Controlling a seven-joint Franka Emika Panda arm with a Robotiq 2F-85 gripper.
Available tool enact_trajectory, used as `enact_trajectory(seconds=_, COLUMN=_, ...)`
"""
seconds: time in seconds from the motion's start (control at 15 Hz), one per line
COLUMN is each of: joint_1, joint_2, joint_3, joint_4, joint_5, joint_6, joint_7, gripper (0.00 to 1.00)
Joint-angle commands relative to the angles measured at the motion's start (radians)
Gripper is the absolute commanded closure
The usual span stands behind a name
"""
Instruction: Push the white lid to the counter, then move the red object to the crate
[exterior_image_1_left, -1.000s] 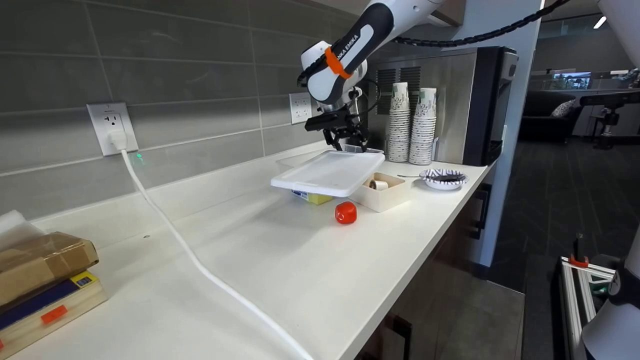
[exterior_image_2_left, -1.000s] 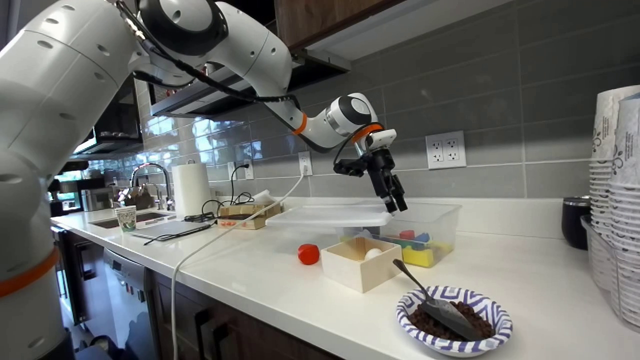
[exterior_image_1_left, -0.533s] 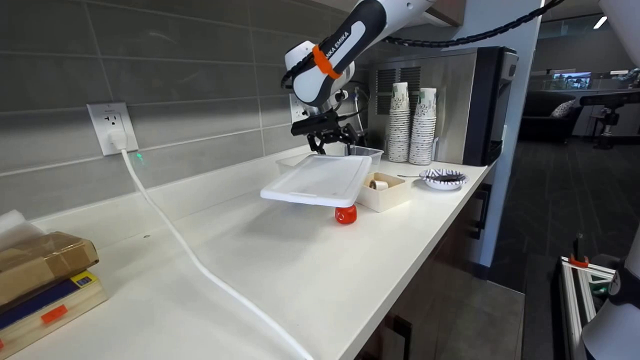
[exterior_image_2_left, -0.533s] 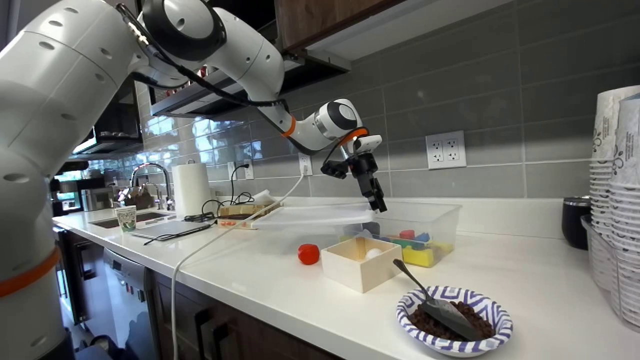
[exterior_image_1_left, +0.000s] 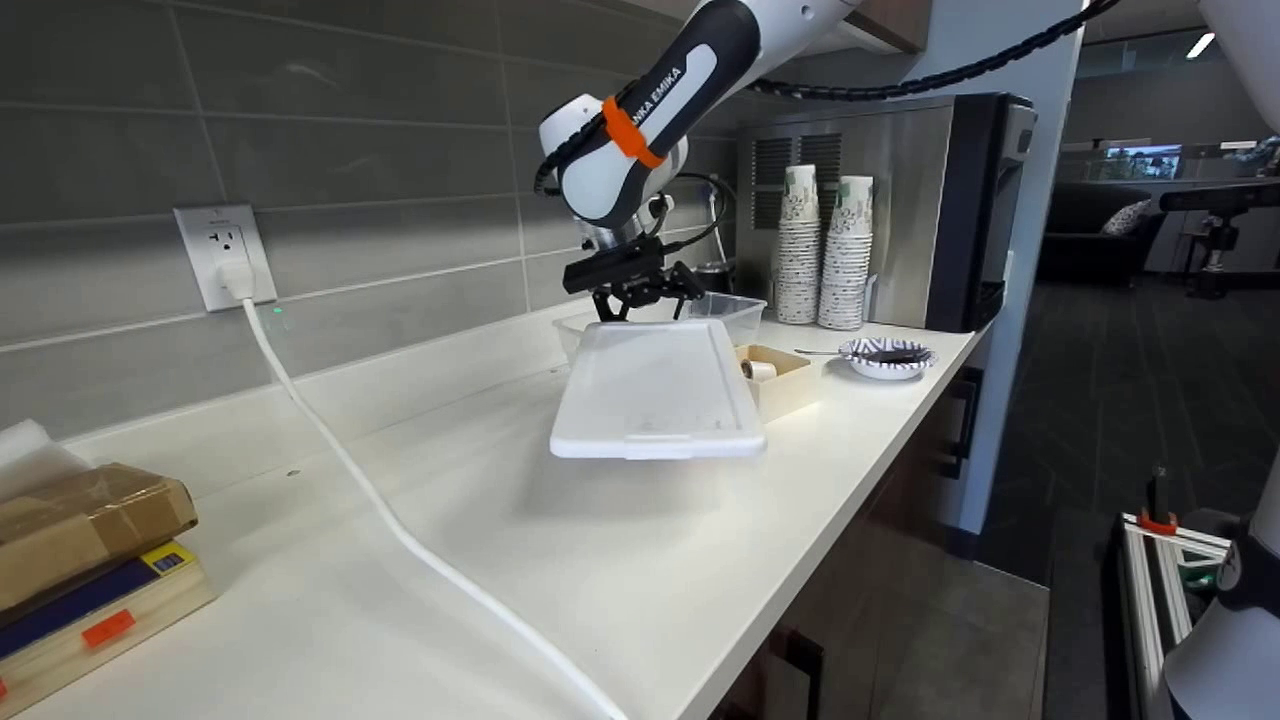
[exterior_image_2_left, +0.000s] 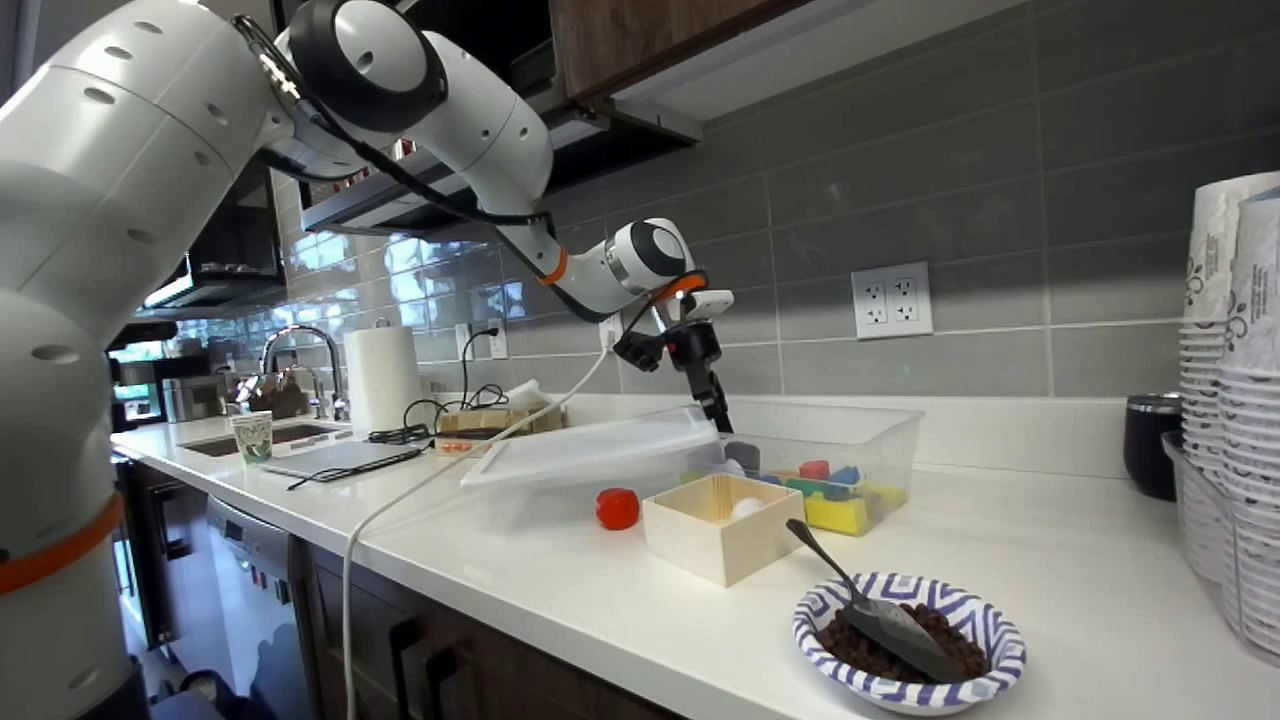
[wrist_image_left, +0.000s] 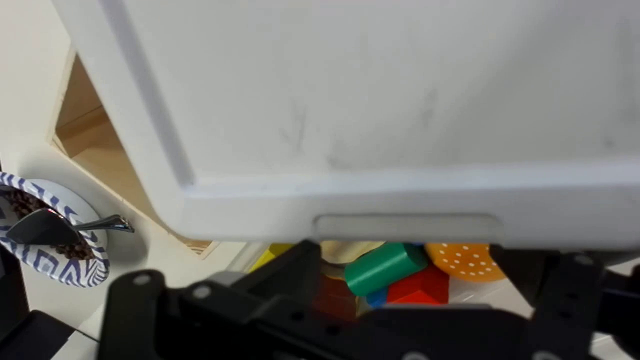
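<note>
The fingers (wrist_image_left: 292, 272) are spread wide apart and not squeezing anything, with the edge of the white lid (wrist_image_left: 370, 115) right at their tips. The lid slopes down away from them; I can't tell if its low end touches the bench (exterior_image_1_left: 600, 560). Its high end is by the clear box (exterior_image_2_left: 885, 445), which has colored blocks (exterior_image_2_left: 836, 514) in it. Near that, a wooden box (exterior_image_2_left: 690, 530) has a white round thing (exterior_image_2_left: 747, 507) inside, and a bowl (exterior_image_2_left: 1003, 650) has brown bits (exterior_image_2_left: 962, 642) and a dark spoon (exterior_image_2_left: 895, 628). The red object (exterior_image_2_left: 617, 508) sits on the bench just beside the wooden box, lower than the fingers. The bench goes from the lid to a white cord (exterior_image_1_left: 452, 577), with a straight front edge.
</note>
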Motion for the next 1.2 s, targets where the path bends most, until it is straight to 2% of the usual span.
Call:
enact_trajectory(seconds=0.0, joint_1=0.03, joint_2=-0.002, joint_3=0.013, joint_4=-0.024, joint_5=-0.003, joint_6=-0.015, joint_7=-0.032, gripper=0.0)
enact_trajectory(seconds=0.2, joint_1=0.048, joint_2=-0.008, joint_3=0.027, joint_4=-0.023, joint_5=0.003, joint_6=-0.028, joint_7=-0.074, gripper=0.0)
enact_trajectory(seconds=0.53, joint_1=0.028, joint_2=-0.01, joint_3=0.024, joint_4=-0.007, joint_5=0.028, joint_6=-0.028, joint_7=-0.106, gripper=0.0)
enact_trajectory(seconds=0.8, joint_1=-0.012, joint_2=-0.021, joint_3=0.007, joint_4=-0.003, joint_5=0.049, joint_6=0.009, joint_7=-0.104, gripper=0.0)
enact_trajectory(seconds=1.13, joint_1=-0.095, joint_2=-0.019, joint_3=-0.012, joint_4=0.034, joint_5=0.109, joint_6=0.125, joint_7=-0.136, gripper=0.0)
